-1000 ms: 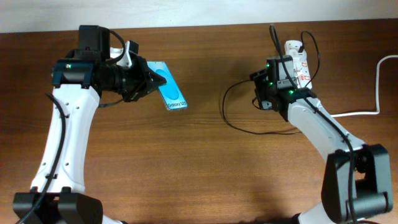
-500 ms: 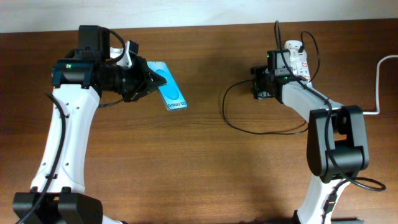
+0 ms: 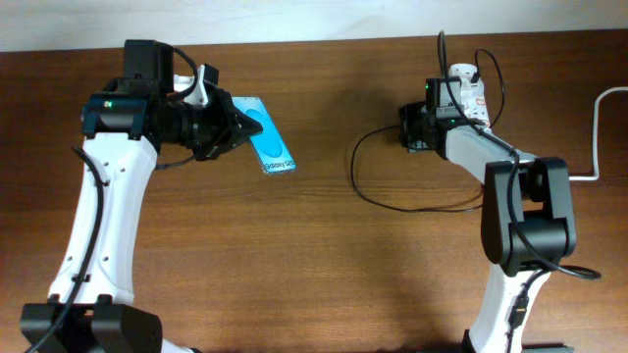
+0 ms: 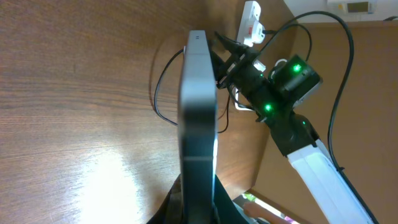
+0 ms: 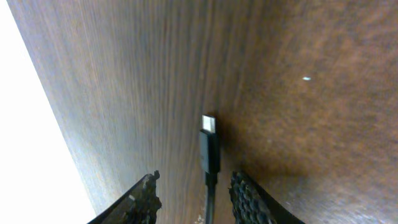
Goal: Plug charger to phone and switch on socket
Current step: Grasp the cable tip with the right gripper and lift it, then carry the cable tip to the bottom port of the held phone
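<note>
- At the far left of the table [image 3: 324, 284], the left gripper [image 3: 238, 130] is clamped on one end of the phone [image 3: 269, 142], which is held tilted with its blue screen facing up and to the right.
- At the far right, the right gripper [image 5: 196, 177] stands open, a finger on either side of the plug tip of the charger [image 5: 209, 146], with a gap on both sides.
- The charger's black cable loops left and near across the wood.
- The socket [image 3: 473, 96] lies just right of that gripper, and its white cord [image 3: 597, 137] runs off to the right.

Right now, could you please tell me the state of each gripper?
Left gripper: shut on the cyan-screened rectangular smartphone.
Right gripper: open, fingers flanking the thin black charger cable's plug.
</note>
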